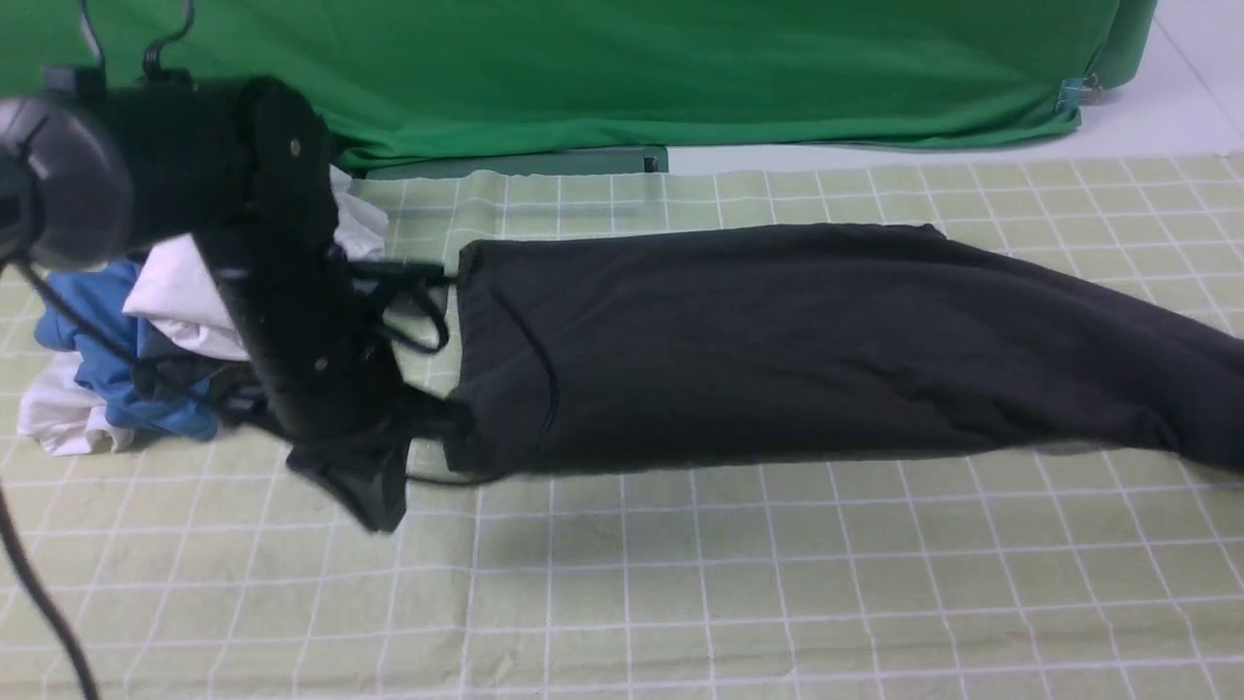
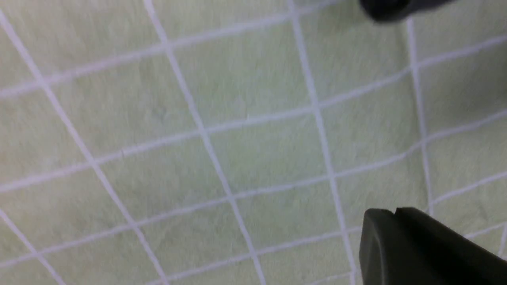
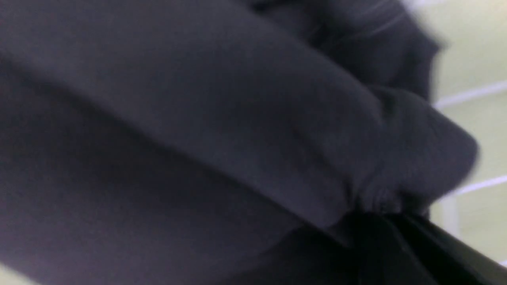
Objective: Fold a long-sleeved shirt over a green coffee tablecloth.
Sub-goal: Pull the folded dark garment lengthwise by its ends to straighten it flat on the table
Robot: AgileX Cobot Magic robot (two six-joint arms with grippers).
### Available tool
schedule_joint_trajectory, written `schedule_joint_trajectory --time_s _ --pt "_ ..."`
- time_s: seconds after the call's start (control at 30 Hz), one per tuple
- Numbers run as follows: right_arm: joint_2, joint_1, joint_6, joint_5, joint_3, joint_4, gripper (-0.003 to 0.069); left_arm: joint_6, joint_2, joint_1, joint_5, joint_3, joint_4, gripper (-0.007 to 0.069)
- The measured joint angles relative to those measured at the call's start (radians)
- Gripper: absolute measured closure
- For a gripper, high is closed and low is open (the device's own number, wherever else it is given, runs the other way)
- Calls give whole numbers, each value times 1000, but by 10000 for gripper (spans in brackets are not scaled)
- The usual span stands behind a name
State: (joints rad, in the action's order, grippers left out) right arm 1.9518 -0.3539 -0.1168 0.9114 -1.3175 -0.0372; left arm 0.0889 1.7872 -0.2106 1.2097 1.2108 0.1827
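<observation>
The long-sleeved shirt (image 1: 797, 340) lies in a long band across the green coffee tablecloth (image 1: 680, 583). It looks soft and limp and will likely sag, so grip it at a hem or corner. Your right gripper (image 3: 380, 221) pinches a bunched fold of it, and your left gripper (image 2: 396, 215) is closed and empty.

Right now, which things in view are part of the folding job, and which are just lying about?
Job:
- black shirt
- checked tablecloth under it

Lying about:
- white clothes, piled at the robot's left
- blue clothes, same pile
- plain green cloth at the back
</observation>
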Motion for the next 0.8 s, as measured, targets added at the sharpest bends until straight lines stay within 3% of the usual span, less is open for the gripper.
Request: schedule_joint_trajectory --time_s 0.2,0.5,0.7,0.8 --pt "-14 0 0 -137 94 6 622 1 -32 0 0 -59 11 610" --pt "-6 0 44 -330 92 138 622 -50 -117 0 -75 -58 38 587" --pt "-5 0 54 -404 90 153 622 -89 -87 0 -267 -58 99 447" --pt "-5 0 56 -404 87 153 622 -89 -44 0 -345 -58 129 322"
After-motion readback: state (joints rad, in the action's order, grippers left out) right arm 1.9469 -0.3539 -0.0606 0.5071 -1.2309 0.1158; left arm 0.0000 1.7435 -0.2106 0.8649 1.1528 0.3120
